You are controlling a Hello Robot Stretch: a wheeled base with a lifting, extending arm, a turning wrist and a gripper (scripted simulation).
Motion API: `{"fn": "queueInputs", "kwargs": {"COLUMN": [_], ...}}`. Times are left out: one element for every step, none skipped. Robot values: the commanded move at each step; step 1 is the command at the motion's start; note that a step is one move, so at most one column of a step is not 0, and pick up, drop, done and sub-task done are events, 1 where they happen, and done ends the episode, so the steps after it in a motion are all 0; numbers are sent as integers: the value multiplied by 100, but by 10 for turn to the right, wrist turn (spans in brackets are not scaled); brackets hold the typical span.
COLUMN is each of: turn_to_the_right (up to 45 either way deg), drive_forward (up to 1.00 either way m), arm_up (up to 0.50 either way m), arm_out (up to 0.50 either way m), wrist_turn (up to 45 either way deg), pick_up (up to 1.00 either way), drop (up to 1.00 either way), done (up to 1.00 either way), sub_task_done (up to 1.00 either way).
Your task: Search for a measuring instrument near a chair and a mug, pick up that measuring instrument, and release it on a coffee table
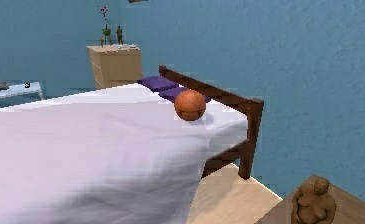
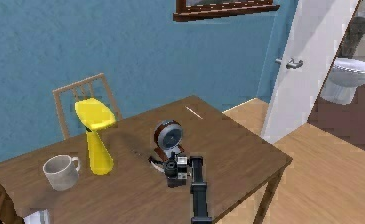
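1. Picking up looks like your step: the round dial instrument (image 2: 170, 134) stands on the surface (image 2: 245, 150), right of the mug (image 2: 60, 171).
2. The jaws are near it, also right of the mug; you cannot tell their state or whether they hold anything.
3. Next, you need a sure grasp and a straight lift.

Edges cut off the wall frame (image 2: 225, 8) and the toilet (image 2: 352, 78).
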Motion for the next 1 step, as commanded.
{"fn": "queueInputs", "kwargs": {"turn_to_the_right": [0], "drive_forward": [0], "arm_up": [0], "arm_out": [0], "wrist_turn": [0], "pick_up": [100], "drop": [0], "done": [0], "sub_task_done": [0]}}
